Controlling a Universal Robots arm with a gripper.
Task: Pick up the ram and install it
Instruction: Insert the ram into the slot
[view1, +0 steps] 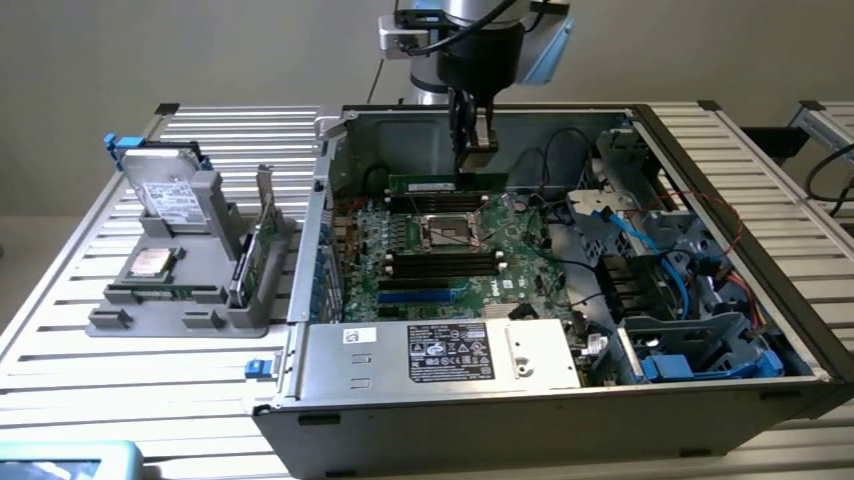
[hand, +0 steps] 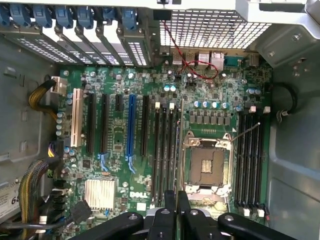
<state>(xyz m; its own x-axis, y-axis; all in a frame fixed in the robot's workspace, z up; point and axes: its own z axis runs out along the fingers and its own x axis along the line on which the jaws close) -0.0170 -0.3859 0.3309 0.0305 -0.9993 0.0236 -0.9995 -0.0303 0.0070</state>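
Green ram (view1: 447, 185) lies lengthwise at the upper centre of the exterior view, directly under my claw (view1: 474, 148), which reaches down from the top edge into the open computer case (view1: 534, 420). The stick sits over the black slots just above the empty processor socket (view1: 450, 232) on the motherboard (view1: 521, 275); I cannot tell whether it is seated. In the wrist view the ram (hand: 178, 150) appears edge-on as a thin line beside the socket (hand: 206, 167). The claw (hand: 177, 199) has its two fingers drawn close together, pinching the stick's upper edge. At the exterior view's left, on the slatted metal table (view1: 67, 340), a grey holder (view1: 174, 322) carries an upright green card (view1: 260, 240), just beside the case.
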